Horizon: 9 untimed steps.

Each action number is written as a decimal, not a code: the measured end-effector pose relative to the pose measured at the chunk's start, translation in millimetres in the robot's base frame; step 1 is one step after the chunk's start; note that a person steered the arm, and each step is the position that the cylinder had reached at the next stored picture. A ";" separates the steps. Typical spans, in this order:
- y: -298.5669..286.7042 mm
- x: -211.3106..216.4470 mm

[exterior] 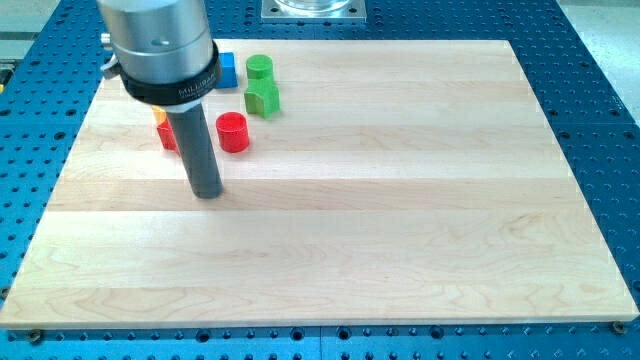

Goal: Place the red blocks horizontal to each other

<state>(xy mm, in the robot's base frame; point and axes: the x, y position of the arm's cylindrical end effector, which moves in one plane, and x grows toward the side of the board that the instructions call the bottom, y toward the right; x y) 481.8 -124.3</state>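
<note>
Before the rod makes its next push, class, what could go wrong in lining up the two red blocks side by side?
1. The rod hides most of the second red block, so my tip could catch it off-centre and spin it.
2. The red cylinder sits close to the green blocks; a push toward the view's top may knock them.
3. A yellow block peeks out beside the hidden red one and could be dragged along.

The cylinder [232,132] sits right of the partly hidden block [166,136]. My tip [207,192] rests below and between them, touching neither.
</note>
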 end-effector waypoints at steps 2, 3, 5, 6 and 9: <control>46.8 -50.4; 46.9 -75.0; 60.6 -73.0; 121.7 -96.4; 122.5 -159.6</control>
